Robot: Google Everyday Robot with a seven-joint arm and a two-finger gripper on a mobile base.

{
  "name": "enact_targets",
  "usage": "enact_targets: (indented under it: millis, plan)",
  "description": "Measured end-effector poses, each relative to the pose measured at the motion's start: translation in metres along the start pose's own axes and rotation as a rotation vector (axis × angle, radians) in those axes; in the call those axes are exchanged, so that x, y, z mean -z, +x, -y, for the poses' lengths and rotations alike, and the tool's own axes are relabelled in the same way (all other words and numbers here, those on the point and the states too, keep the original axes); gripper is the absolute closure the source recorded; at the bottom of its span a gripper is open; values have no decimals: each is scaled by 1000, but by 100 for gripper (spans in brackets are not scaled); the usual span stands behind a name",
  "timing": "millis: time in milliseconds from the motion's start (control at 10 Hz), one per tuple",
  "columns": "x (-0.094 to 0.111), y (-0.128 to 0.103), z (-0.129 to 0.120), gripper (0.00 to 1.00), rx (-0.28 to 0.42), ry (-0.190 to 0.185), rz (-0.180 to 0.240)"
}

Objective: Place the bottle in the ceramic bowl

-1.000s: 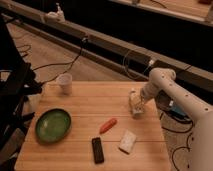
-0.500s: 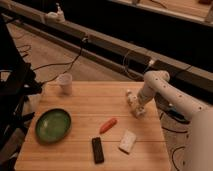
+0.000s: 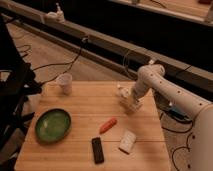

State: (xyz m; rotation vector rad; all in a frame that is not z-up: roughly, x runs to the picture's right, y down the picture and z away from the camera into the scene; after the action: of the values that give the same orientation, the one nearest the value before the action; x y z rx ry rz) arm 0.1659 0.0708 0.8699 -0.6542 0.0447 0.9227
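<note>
The small whitish bottle point(image 3: 123, 93) is in my gripper point(image 3: 130, 102) at the back right of the wooden table point(image 3: 87, 107), tilted, with its cap end sticking out to the upper left. The gripper is shut on it and holds it close above the tabletop. The glossy green ceramic bowl point(image 3: 52, 125) sits empty at the table's front left, well to the left of the gripper. My white arm point(image 3: 170, 95) reaches in from the right.
An orange carrot point(image 3: 107, 125) lies mid-table between gripper and bowl. A white rectangular block point(image 3: 128, 141) and a black remote point(image 3: 98, 150) lie near the front edge. A white cup point(image 3: 64, 83) stands at the back left. Cables run over the floor behind.
The gripper has moved a little to the left and has just shut on the bottle. The bowl, carrot, block, remote and cup have not moved.
</note>
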Motion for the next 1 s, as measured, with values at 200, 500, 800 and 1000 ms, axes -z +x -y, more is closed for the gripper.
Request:
enact_targets:
  millis: [200,500,800,1000]
  plan:
    - [10,-18,-47,100,122,-54,36]
    - [5,-26,-144,100,332,-191,52]
    - [1,-22,-199,100,449,-275,37]
    - [2,-22,-199,100,448,-274,38]
